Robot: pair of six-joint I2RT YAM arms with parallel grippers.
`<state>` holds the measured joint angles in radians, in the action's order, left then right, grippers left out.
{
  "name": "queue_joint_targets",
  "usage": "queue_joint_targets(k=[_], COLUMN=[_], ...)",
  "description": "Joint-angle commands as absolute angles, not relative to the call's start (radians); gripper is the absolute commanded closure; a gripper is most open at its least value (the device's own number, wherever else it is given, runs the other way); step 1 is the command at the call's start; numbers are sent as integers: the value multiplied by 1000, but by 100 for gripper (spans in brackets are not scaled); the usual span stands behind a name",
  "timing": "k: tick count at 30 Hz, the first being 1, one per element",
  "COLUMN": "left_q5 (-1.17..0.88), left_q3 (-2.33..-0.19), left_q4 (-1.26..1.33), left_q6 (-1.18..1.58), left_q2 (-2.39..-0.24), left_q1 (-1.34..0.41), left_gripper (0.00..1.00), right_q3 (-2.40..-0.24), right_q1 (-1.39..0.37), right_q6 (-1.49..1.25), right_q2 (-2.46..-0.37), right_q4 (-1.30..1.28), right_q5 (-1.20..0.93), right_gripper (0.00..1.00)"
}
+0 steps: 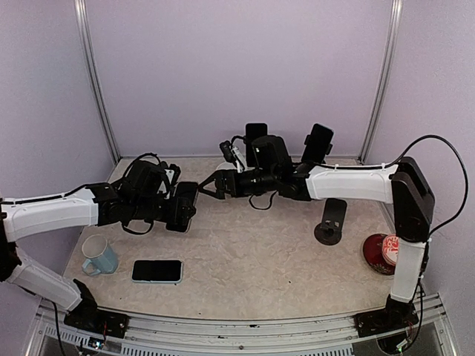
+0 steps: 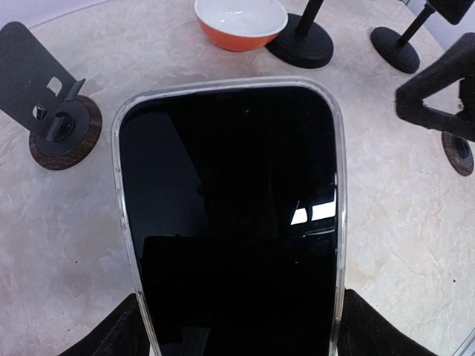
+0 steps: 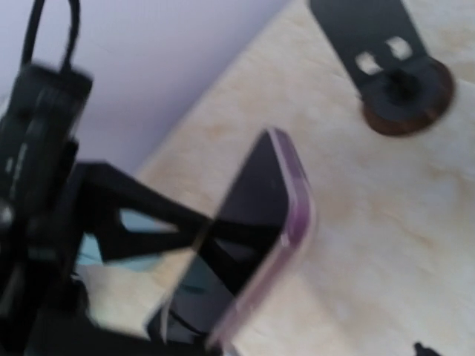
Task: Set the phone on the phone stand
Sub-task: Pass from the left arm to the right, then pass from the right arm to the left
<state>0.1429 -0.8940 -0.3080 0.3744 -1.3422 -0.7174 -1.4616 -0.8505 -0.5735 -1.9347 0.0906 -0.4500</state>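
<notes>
Black-screened phone [image 1: 183, 206], clamped in the left arm's jaws, points lengthwise away from them. Right arm's jaws gape at its two o'clock; the phone stand [image 1: 332, 220] lies at three o'clock, nearer that arm.

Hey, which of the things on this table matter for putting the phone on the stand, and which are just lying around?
For the job:
- phone, held in the left gripper
- empty phone stand with the round wooden base

Lying about:
- light blue mug
- second phone, flat on the table
- red bowl
- tall stands at the back
</notes>
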Motion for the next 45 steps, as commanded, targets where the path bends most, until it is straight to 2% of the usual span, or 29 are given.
queue_joint_targets(k=[1, 8, 11, 12, 14, 17, 18, 19, 21, 22, 23, 30, 33, 38, 45], left_q5=[220, 267, 278, 280, 286, 290, 289, 284, 245, 201, 151, -83, -218, -498, -647], left_q3=[-889, -898, -899, -899, -897, -894, -893, -895, -911, -929, -952, -1114, -1159, -1198, -1249], left_q4=[-231, -230, -224, -224, -222, -218, -216, -215, -222, -231, -241, -363, -406, -450, -531], left_q6=[410, 430, 433, 434, 437, 442, 444, 447, 450, 449, 444, 351, 303, 233, 122], left_q2=[-1271, -1245, -1231, -1227, -1221, -1212, -1207, -1203, -1188, -1178, -1164, -1050, -1062, -1117, -1188], left_q1=[-762, -809, -819, -822, -829, -837, -838, -839, -839, -839, -839, -796, -704, -577, -555], left_gripper=[46, 45, 45, 45, 45, 43, 40, 36, 22, 9, 2, 1, 1, 1, 1], right_q3=[-1528, -1638, -1686, -1700, -1717, -1733, -1737, -1740, -1747, -1751, -1752, -1625, -1657, -1679, -1693], right_q1=[-868, -909, -920, -922, -923, -923, -921, -920, -912, -902, -891, -779, -771, -771, -774], right_q6=[-652, -658, -661, -661, -663, -647, -641, -636, -615, -600, -583, -369, -222, -146, -85], right_q2=[-1987, -2067, -2103, -2111, -2123, -2130, -2129, -2127, -2117, -2108, -2095, -1930, -1913, -1901, -1876], right_q4=[148, 100, 83, 77, 72, 57, 53, 48, 37, 29, 19, 49, -42, -87, -111], right_q5=[-525, -556, -572, -573, -574, -556, -554, -555, -566, -576, -587, -694, -768, -887, -1055], right_gripper=[1, 6, 18, 23, 43, 86, 97, 100, 100, 100, 100, 100, 100, 100, 100])
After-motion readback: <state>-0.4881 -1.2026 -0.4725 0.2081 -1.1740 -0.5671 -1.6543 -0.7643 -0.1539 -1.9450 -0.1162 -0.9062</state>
